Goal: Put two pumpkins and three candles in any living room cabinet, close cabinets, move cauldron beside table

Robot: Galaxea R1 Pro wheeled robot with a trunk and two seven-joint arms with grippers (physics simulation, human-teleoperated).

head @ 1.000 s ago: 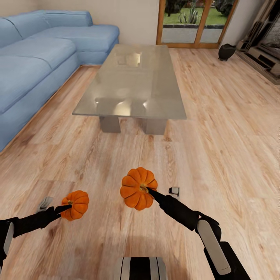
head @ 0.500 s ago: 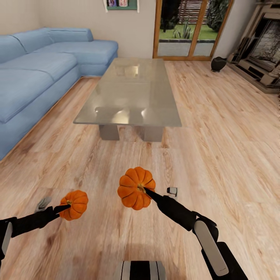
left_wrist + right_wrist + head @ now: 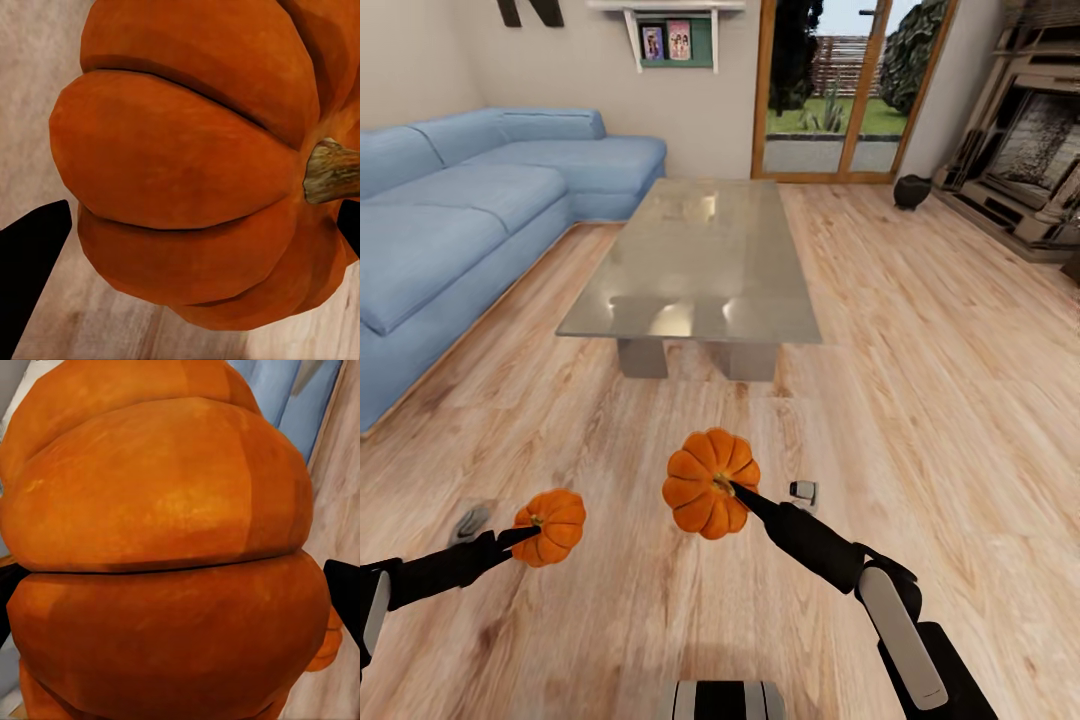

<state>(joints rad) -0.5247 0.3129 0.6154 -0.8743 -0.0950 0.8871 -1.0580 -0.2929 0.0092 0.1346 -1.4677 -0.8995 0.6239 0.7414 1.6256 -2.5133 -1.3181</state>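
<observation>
Pale wood-plank floor (image 3: 920, 400), ribbed orange pumpkins (image 3: 710, 483)

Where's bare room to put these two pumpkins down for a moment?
The whole table top looks bare. Wide bare floor runs between the table and the fireplace side, with the cauldron far back near the glass door. The strip between the sofa and the table is narrower. Both grippers, left and right, carry pumpkins.

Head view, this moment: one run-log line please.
left gripper: shut on small orange ribbed pumpkin | right gripper: shut on larger-looking orange pumpkin | both held above wooden floor | black round cauldron: on floor by glass door
</observation>
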